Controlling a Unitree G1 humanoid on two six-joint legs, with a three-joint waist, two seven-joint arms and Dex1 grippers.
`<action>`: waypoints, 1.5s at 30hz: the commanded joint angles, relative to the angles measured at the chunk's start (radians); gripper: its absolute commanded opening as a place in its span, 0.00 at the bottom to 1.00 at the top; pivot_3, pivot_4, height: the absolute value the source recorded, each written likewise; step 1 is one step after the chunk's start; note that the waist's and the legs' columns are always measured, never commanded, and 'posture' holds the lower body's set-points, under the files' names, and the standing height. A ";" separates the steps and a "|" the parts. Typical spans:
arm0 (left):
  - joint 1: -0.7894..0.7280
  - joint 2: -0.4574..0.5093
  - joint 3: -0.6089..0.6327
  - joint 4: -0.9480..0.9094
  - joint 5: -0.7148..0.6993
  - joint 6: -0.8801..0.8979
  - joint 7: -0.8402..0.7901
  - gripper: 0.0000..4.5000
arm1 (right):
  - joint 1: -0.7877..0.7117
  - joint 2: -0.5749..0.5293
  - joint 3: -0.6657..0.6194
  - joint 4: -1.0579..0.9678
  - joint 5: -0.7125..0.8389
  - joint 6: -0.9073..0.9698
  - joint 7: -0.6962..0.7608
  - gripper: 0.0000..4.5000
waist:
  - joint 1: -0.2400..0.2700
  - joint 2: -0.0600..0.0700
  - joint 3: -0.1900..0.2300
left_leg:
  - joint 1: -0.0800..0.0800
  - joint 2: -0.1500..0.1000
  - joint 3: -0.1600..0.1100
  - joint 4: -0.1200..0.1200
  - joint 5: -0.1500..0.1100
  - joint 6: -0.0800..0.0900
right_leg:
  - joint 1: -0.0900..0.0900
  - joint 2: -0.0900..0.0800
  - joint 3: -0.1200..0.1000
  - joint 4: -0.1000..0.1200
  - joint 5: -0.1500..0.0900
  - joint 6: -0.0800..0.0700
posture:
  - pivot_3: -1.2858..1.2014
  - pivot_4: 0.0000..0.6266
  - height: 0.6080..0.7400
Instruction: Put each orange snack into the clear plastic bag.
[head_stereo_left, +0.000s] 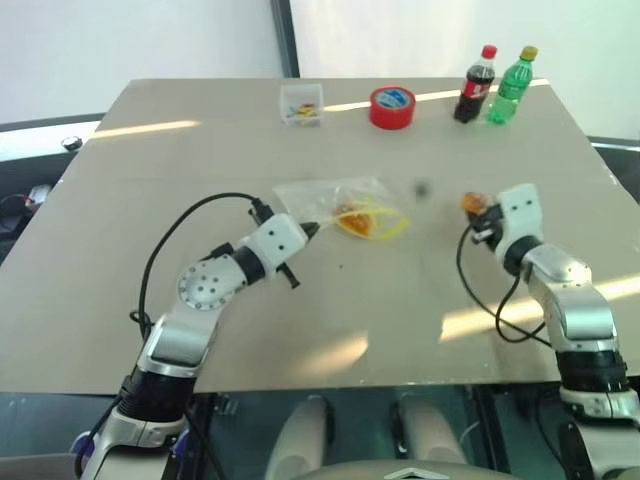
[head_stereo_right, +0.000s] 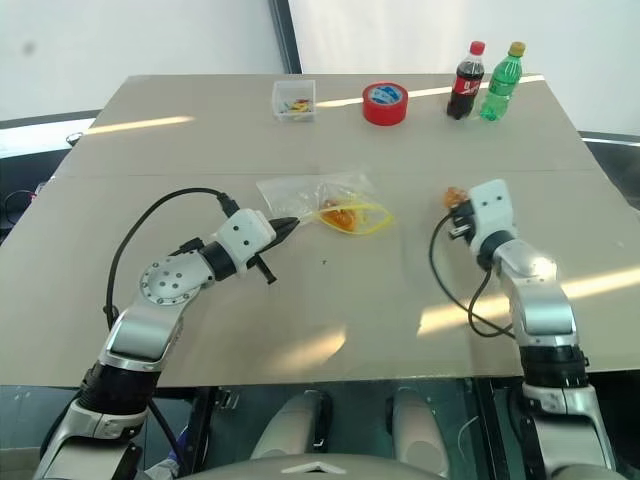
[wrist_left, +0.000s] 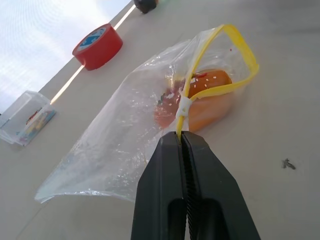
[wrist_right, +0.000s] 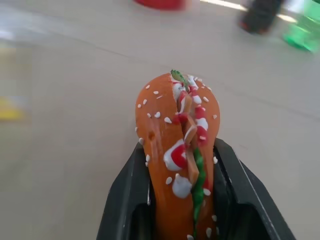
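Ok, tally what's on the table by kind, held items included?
Snacks: 2, one in the bag, one in the right gripper
Bag: 1, its seal pinched by the left gripper
Tape roll: 1
Bottles: 2, cola, green
Clear box: 1
Total: 7
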 joint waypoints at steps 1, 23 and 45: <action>-0.012 -0.005 0.013 -0.033 -0.012 -0.006 0.008 0.00 | -0.007 0.002 0.091 -0.170 0.057 0.072 0.076 0.23 | 0.002 0.000 0.000 | 0.000 0.000 0.000 0.000 0.000 0.000 | 0.000 0.000 0.000 0.000 0.000 0.000 | 0.52 0.24 1.00; 0.042 0.029 0.012 -0.101 -0.028 -0.057 -0.050 0.00 | -0.197 0.221 0.203 0.130 -0.072 0.098 -0.072 0.23 | 0.004 0.000 0.000 | 0.000 -0.001 -0.002 0.000 0.000 0.000 | 0.000 -0.001 -0.001 -0.001 0.000 0.000 | 0.52 0.24 1.00; 0.115 0.061 0.012 -0.133 -0.065 -0.109 -0.116 0.00 | -0.255 0.369 0.186 0.273 0.071 0.044 0.110 0.23 | 0.000 0.001 0.000 | 0.000 -0.001 -0.001 -0.001 0.000 0.000 | -0.001 0.000 -0.001 0.000 0.000 0.000 | 0.52 0.24 1.00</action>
